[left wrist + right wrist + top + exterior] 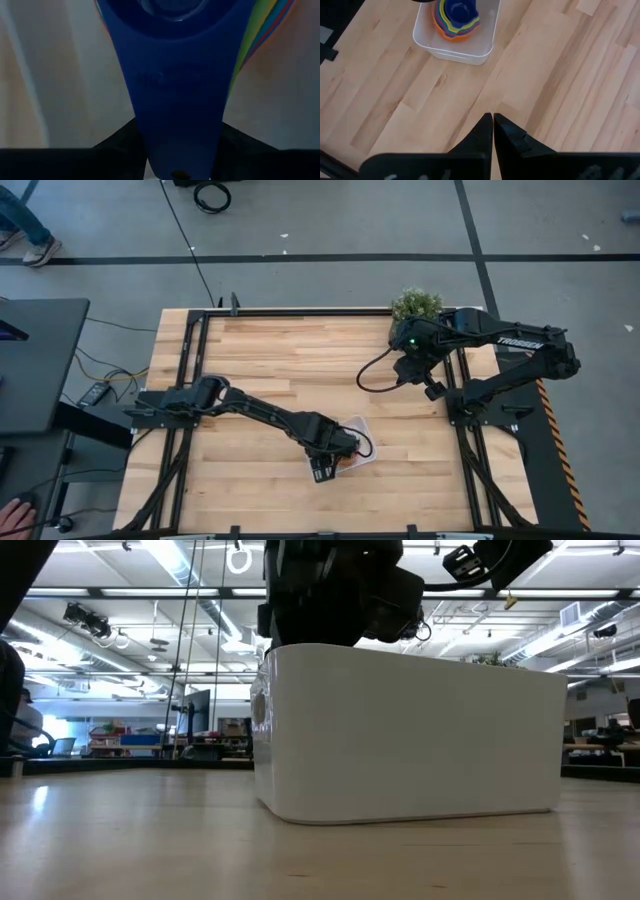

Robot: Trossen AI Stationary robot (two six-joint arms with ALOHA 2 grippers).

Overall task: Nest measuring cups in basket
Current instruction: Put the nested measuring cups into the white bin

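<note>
As the left gripper [322, 470] hung over the near edge of the basket [362, 426], its two dark fingers [117, 137] flanked the flat handle of the blue cup [175, 105], but whether they pinched it or stood just clear could not be told. That blue cup sat on top of the stack of cups [456, 20], nested inside the white basket on the wooden table [560, 75]; rims of orange, yellow and green showed beneath it in the right wrist view. Judgement: the cups looked like thin, stiff plastic, light and smooth, so likely to slip or tip under a sideways nudge. The flat handle appeared the best place to take hold, pinched across its width close to the bowl, since the round bowls offered only curved walls. The basket itself seemed light enough to slide if dragged. The right gripper [492, 120] waited well apart at the far right of the table beside a small plant [416, 304], fingers closed on nothing.
</note>
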